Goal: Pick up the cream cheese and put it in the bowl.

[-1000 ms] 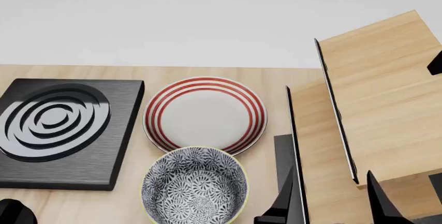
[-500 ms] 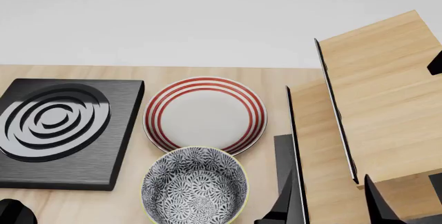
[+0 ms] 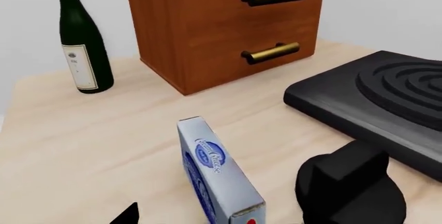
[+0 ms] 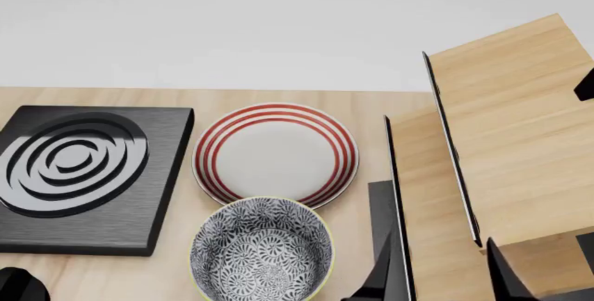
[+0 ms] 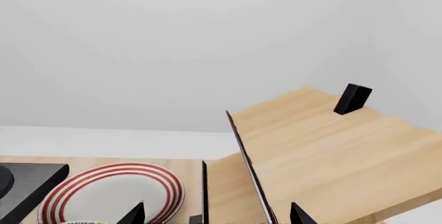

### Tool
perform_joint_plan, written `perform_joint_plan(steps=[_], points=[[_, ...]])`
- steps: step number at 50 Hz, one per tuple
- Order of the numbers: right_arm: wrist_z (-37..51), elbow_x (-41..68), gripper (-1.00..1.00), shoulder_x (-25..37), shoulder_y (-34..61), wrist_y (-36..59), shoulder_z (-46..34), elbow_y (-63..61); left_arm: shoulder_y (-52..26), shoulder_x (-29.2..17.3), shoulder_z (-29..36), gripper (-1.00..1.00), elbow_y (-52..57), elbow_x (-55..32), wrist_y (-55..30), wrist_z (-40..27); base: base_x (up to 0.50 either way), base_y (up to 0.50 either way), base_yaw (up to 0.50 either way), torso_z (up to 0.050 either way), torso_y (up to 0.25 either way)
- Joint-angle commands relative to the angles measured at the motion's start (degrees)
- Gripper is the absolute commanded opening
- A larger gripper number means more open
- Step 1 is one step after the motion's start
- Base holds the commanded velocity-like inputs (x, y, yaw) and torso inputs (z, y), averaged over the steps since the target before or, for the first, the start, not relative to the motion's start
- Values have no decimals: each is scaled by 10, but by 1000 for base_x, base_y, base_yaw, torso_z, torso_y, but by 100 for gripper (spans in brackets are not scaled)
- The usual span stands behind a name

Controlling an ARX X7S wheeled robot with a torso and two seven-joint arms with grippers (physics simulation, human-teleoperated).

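Observation:
The cream cheese (image 3: 215, 178) is a light blue-grey box with a dark blue oval logo and a red end. It stands on its long edge on the wooden table in the left wrist view and is out of the head view. My left gripper (image 3: 221, 220) is open, with the box between its jaws and one fingertip (image 3: 128, 215) clear of it. The black-and-white floral bowl (image 4: 261, 249) sits at the front of the table, empty. My right gripper (image 4: 444, 280) is open and empty to the right of the bowl; it also shows in the right wrist view (image 5: 217, 217).
A white plate with red rings (image 4: 275, 153) lies behind the bowl. A black stove slab (image 4: 79, 169) is to their left and a tilted wooden rack (image 4: 506, 155) to their right. A wine bottle (image 3: 83, 43), a wooden drawer cabinet (image 3: 221, 22) and a black lump (image 3: 351, 185) surround the box.
The right gripper's fingertips have sunk slightly toward the bottom edge of the head view. The bowl, plate and stove have not moved.

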Motion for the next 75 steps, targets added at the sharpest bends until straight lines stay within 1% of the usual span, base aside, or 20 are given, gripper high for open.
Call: perform_joint_plan(steps=[1, 17, 34, 58, 75], points=[[0, -2, 100, 0, -2, -4, -5, 4, -24, 2, 3, 100, -40, -15, 10, -4, 0, 0, 0, 0, 0], [0, -1, 100, 2, -5, -8, -6, 7, -52, 4, 11, 100, -87, -20, 21, -21, 0, 0, 0, 0, 0], [-1, 1, 100, 6, -5, -11, -5, 8, -74, 1, 27, 100, -105, -19, 15, -39, 0, 0, 0, 0, 0], [1, -2, 100, 6, -8, -17, -11, 14, -108, -7, 34, 100, -175, -31, 36, -44, 0, 0, 0, 0, 0], [1, -1, 100, 6, -9, -20, -16, 16, -112, -13, 35, 100, -197, -38, 48, -51, 0, 0, 0, 0, 0]])
